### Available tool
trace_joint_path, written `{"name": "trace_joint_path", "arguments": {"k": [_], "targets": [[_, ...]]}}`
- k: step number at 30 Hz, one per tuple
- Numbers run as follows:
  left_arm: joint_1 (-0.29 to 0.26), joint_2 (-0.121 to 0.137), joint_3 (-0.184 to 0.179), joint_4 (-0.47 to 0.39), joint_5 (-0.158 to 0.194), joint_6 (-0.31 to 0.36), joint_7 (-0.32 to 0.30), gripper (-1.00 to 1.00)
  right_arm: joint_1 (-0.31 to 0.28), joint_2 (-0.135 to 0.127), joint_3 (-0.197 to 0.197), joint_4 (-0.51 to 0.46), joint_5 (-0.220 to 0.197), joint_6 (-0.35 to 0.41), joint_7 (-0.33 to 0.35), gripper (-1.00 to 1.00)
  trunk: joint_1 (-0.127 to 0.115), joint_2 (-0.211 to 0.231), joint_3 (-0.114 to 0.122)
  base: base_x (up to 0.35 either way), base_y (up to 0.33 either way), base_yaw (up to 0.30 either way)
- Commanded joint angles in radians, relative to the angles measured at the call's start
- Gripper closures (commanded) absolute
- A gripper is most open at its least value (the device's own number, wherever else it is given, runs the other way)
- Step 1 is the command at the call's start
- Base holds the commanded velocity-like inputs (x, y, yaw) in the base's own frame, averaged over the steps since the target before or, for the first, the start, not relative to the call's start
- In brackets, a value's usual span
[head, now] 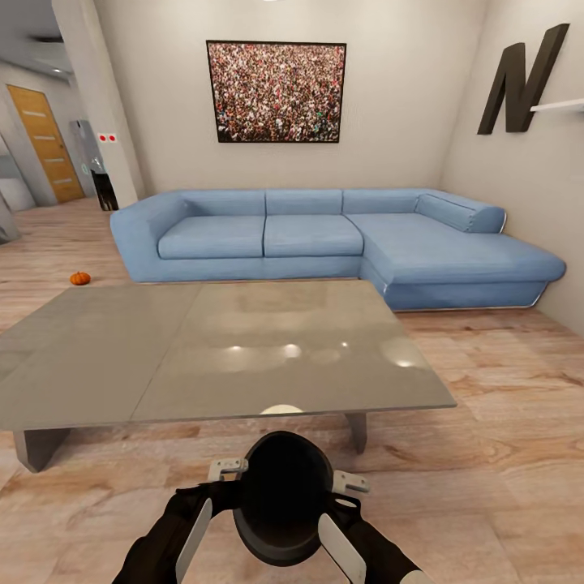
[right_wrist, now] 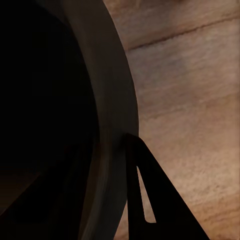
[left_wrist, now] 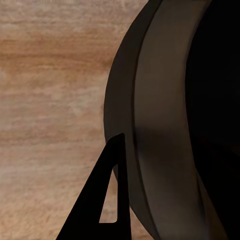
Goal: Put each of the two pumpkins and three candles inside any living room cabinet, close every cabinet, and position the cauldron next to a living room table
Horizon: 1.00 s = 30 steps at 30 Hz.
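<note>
Both claws seemingly pinching round matte-black cauldron (head: 283, 507) rim; glossy grey slab table (head: 203, 357); tiny orange pumpkin (head: 79, 278).

The cauldron (head: 283, 495) hides each gripper's inner finger, and the table's (head: 97, 357) left end is cropped.

We can read one sign: a large dark letter "N" (head: 523, 79) mounted on the right-hand wall (head: 519, 186); nothing else is legible.
</note>
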Motion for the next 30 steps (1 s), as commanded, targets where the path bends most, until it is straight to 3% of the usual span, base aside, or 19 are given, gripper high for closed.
{"name": "trace_joint_path", "arguments": {"k": [1,10,15,30], "targets": [[0.000,0.001,0.000,-0.001,-0.005,0.005,0.004,1.00,-0.002,-0.001,0.002,-0.004,0.018,0.005,-0.007,1.00,0.000,-0.001,-0.001,0.003,0.000,0.000],[0.000,0.001,0.000,-0.001,-0.005,0.005,0.004,1.00,-0.002,-0.001,0.002,-0.004,0.018,0.005,-0.006,1.00,0.001,-0.001,-0.012,0.000,0.000,0.000],[0.000,0.001,0.000,-0.001,-0.005,0.005,0.004,1.00,-0.002,-0.001,0.002,-0.004,0.018,0.004,-0.006,1.00,0.003,-0.002,-0.032,0.000,0.000,0.000],[0.000,0.001,0.000,-0.007,-0.005,0.007,0.003,1.00,-0.002,-0.001,0.002,-0.004,0.018,0.005,-0.006,1.00,0.003,-0.002,-0.032,0.013,0.000,0.000]]}}
